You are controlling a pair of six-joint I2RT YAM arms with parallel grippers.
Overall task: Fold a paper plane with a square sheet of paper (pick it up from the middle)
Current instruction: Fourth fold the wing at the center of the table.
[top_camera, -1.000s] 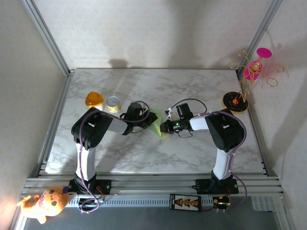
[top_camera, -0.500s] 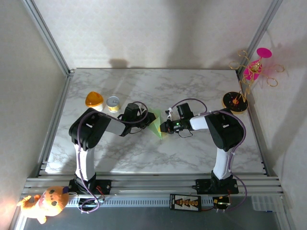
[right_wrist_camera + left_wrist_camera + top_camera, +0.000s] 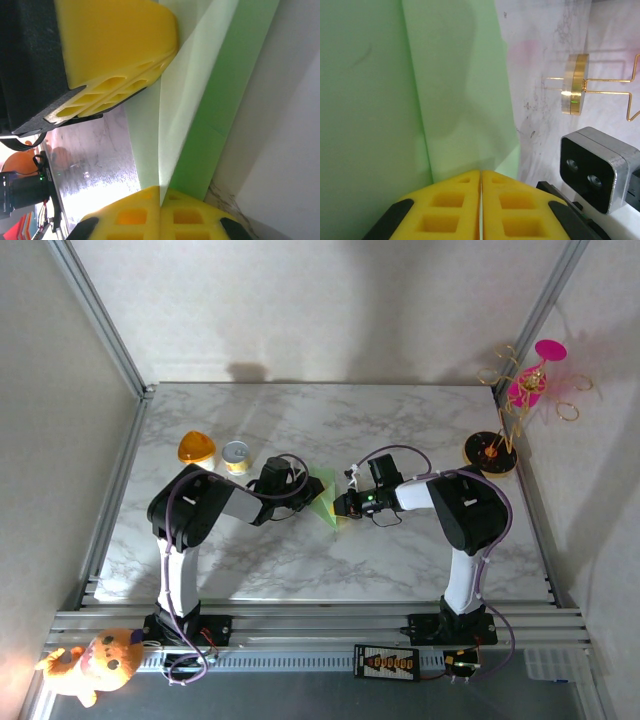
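Note:
The pale green sheet of paper (image 3: pixel 325 502) is folded into a slim pointed wedge and held just above the marble table, between the two arms. My left gripper (image 3: pixel 308 490) comes in from the left and is shut on it. In the left wrist view its yellow pads (image 3: pixel 481 172) pinch the paper's (image 3: pixel 420 90) edge, with a crease running up from them. My right gripper (image 3: pixel 342 506) comes in from the right, and it (image 3: pixel 160 189) is shut on the layered paper (image 3: pixel 190 85). The left gripper's yellow finger (image 3: pixel 115 45) clamps the far end.
An orange-lidded cup (image 3: pixel 197 448) and a small yellow tin (image 3: pixel 236 456) stand at the back left, close to the left arm. A pink-and-gold ornament stand (image 3: pixel 515 410) stands at the back right. A plush toy (image 3: pixel 95 665) sits on the front rail.
The left wrist has shifted slightly to the left. Both grippers stay shut on the paper at the same spot.

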